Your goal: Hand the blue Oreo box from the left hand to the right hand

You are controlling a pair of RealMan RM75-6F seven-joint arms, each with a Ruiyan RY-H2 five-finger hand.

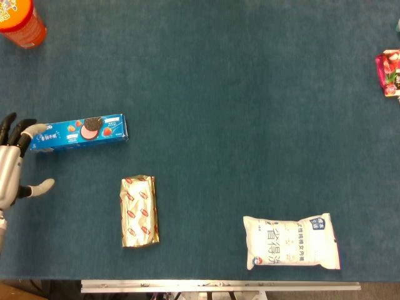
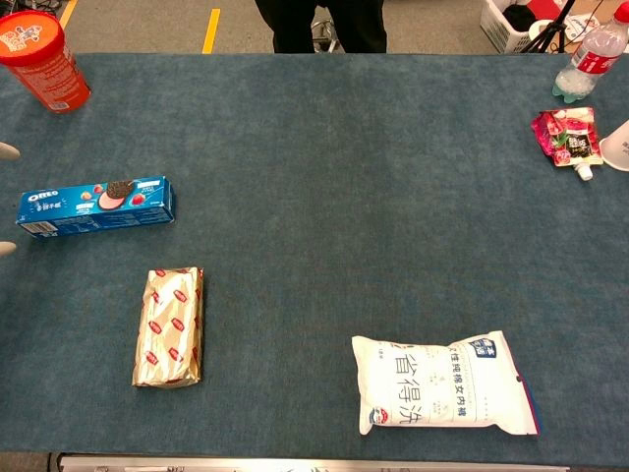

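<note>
The blue Oreo box lies flat on the teal table at the left, long side running left to right; the chest view shows the Oreo box too. My left hand hovers at the left edge of the head view, fingers spread and empty. Its upper fingertips overlap the box's left end, and the thumb points right below the box. In the chest view only two pale fingertips peek in at the left edge. My right hand appears in neither view.
A gold foil packet lies just below the box. A white bag sits at the front right. An orange canister stands at the back left. A pink pouch and a bottle are at the back right.
</note>
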